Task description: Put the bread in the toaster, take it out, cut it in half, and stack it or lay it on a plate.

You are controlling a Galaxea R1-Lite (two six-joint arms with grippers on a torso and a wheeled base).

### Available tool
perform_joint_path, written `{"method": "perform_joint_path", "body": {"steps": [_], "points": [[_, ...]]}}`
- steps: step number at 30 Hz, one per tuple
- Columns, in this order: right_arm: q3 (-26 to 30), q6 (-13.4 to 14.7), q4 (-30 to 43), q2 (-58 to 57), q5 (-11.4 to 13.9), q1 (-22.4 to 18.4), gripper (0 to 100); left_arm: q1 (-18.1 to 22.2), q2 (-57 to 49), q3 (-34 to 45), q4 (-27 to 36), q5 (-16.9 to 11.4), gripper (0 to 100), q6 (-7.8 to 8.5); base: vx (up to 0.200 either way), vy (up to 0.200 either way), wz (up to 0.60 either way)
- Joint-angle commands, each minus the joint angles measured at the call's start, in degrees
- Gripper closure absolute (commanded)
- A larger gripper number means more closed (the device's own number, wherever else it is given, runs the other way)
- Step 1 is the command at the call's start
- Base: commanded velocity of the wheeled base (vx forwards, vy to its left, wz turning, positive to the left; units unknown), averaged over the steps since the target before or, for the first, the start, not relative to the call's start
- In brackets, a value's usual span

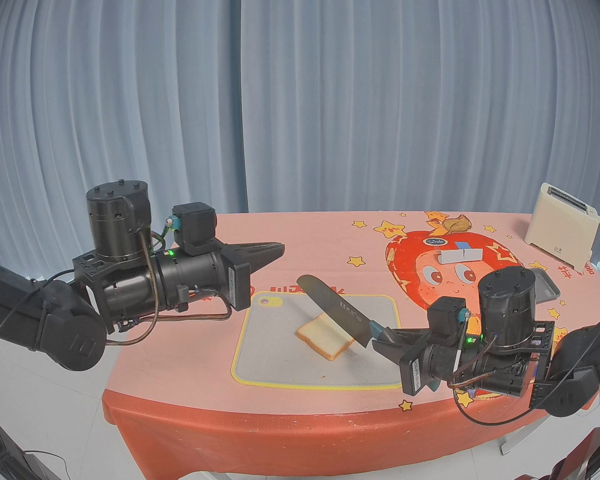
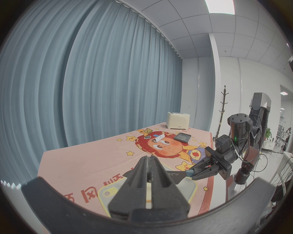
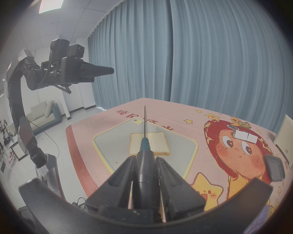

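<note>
The bread slice (image 1: 325, 337) was found uncut, flat on the cutting board (image 1: 269, 362), well apart from the toaster (image 1: 562, 226) at far right. The knife (image 1: 328, 306) was clamped in the right gripper (image 1: 382, 339), blade over the slice. The left gripper (image 1: 275, 250) was closed, empty. Cutting and plating were judged outstanding.

A grey-blue pleated curtain (image 1: 300, 106) hangs behind the surface (image 1: 187, 356), which is draped in a salmon-pink printed cloth. Overhead is a white tiled ceiling (image 2: 244, 27) with a lit rectangular light panel (image 2: 219, 6). A plain white wall (image 2: 235, 85) adjoins the curtain, with a dark slender coat stand (image 2: 222, 112) before it. The pale floor (image 1: 50, 431) is smooth, and a light-coloured sofa (image 3: 42, 114) stands against a far wall.
</note>
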Motion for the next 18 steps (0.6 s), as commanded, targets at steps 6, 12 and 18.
{"method": "perform_joint_path", "body": {"steps": [6, 12, 18], "points": [[0.5, 0.0, -0.4, 0.4, -0.1, -0.1, 100, -2.0, 5.7, -4.0, -0.2, 0.5, 100, -0.09, 0.0, 0.0, 0.0], [0.5, 0.0, -0.3, 0.6, -0.1, -0.8, 100, -3.2, 9.5, -4.4, -3.9, 2.8, 100, 0.0, 0.0, 0.0, 0.0], [0.6, 0.0, -0.3, 0.8, -0.2, -0.8, 100, -4.4, 15.3, -4.9, -14.2, 5.0, 100, -0.09, 0.0, 0.0, 0.0]]}}
